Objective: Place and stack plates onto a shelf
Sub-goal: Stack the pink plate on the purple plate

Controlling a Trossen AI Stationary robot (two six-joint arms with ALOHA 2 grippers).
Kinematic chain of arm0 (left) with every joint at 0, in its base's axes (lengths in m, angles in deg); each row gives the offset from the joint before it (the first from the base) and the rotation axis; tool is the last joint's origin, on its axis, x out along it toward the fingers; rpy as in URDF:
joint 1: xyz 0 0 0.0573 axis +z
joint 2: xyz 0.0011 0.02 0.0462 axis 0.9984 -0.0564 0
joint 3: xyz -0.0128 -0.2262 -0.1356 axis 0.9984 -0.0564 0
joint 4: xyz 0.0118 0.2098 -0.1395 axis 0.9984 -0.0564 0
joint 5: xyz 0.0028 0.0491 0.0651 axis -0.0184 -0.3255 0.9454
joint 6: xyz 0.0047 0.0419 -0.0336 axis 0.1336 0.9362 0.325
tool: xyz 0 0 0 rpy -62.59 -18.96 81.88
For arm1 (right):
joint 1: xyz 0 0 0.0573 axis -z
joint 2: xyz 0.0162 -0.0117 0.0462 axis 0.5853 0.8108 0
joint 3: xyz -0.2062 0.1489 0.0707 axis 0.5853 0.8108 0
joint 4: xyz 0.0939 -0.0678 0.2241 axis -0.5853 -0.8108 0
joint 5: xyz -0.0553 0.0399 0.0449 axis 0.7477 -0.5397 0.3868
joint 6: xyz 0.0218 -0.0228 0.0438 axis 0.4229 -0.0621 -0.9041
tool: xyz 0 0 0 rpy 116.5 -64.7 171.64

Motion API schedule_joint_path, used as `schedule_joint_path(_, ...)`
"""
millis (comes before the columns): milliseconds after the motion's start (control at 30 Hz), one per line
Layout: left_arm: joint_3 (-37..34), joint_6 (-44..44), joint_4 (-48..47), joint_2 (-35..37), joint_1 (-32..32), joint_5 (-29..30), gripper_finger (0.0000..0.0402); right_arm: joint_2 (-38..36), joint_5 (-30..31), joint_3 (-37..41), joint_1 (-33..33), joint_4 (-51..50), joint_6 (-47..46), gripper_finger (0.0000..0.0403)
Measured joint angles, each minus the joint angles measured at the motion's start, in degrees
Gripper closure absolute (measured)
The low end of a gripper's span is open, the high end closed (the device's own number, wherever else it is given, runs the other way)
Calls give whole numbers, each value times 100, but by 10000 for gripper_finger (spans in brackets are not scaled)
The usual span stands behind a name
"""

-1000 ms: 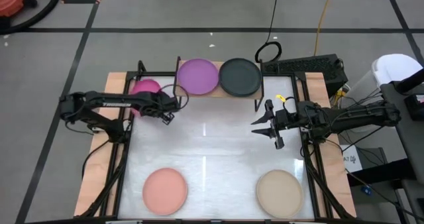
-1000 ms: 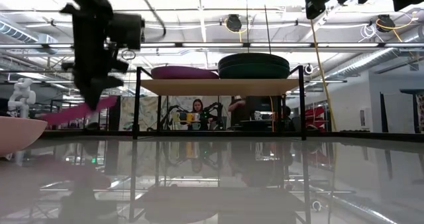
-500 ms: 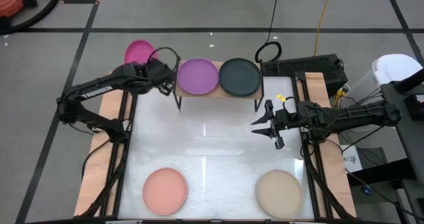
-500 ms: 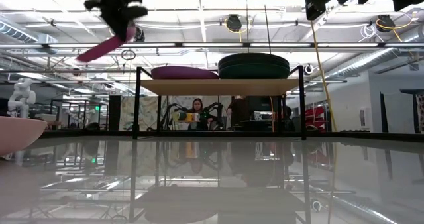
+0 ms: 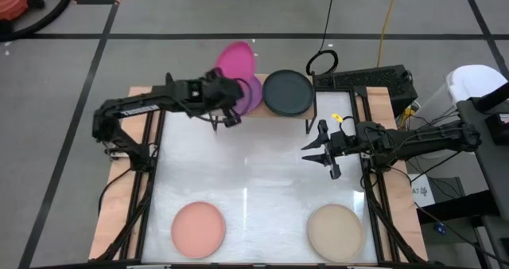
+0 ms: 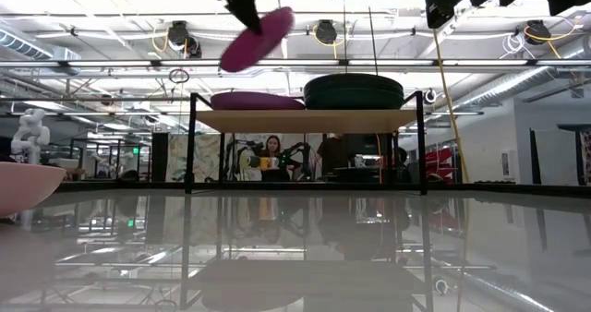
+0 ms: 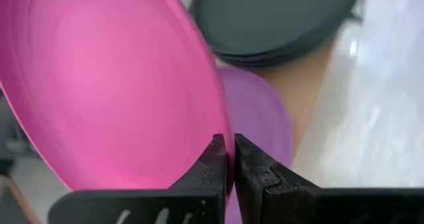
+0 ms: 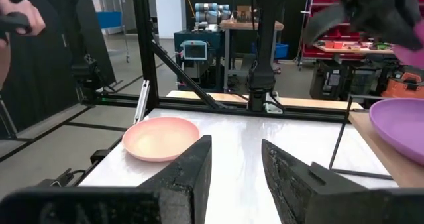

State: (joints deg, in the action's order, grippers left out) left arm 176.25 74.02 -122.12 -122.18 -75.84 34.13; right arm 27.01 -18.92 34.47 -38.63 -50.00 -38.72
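Note:
My left gripper (image 5: 229,95) is shut on the magenta plate (image 5: 236,62) and carries it high over the shelf's left half. The plate shows tilted in the low view (image 6: 257,39), above the purple plate (image 6: 257,101). The purple plate lies flat on the light-wood shelf (image 6: 305,120), and a stack of dark plates (image 5: 287,92) rests beside it on the right half. A salmon plate (image 5: 198,228) and a beige plate (image 5: 336,231) lie on the table near its near edge. My right gripper (image 5: 322,151) hangs open above the table's right side. My left gripper pinches the magenta plate's rim (image 7: 220,128) between its two fingers (image 7: 213,163), one on the upper face and one on the underside. The plate is lifted clear and tilted, above the purple plate (image 7: 262,118).
The shelf's thin black legs (image 6: 191,146) stand at the table's far edge. The black table frame runs along both sides (image 5: 374,197). Cables and a dark box (image 5: 366,79) lie beyond the far right corner. People show in the room behind the shelf (image 6: 275,155).
My left gripper, holding the magenta plate, has risen from table height left of the shelf, swung out past the far left corner, then moved right over the purple plate. The plate has gone up with it and tipped more steeply. The right arm has kept still.

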Motion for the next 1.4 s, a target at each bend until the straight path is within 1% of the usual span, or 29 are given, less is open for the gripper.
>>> schedule_joint_path(133,139,801,-406,-496,-60,7,390,2,2,4,0,-54,0,289)
schedule_joint_path(233,158,1282,-1025,-802,-6,89,390,-2,2,82,2,-2,0,289)
schedule_joint_path(333,156,1507,-1716,-1073,83,180,390,2,2,133,2,57,0,289)
schedule_joint_path(400,156,1563,-1922,-1184,126,191,390,2,4,133,2,96,17,289)
schedule_joint_path(500,156,1695,-1937,-1257,148,166,390,2,4,136,2,130,91,289)
schedule_joint_path(600,156,1880,-1865,-1260,144,-97,388,2,4,136,2,131,105,289)
schedule_joint_path(733,156,1970,-1764,-1260,144,-353,370,2,4,136,2,129,105,289)
schedule_joint_path(933,156,1965,-1734,-1257,144,-401,359,2,4,138,2,127,105,289)
schedule_joint_path(1300,164,1762,-1699,-1257,139,-405,356,2,4,140,2,127,105,289)
schedule_joint_path(1400,332,1620,-1784,-1257,116,-416,355,2,4,140,2,123,105,289)
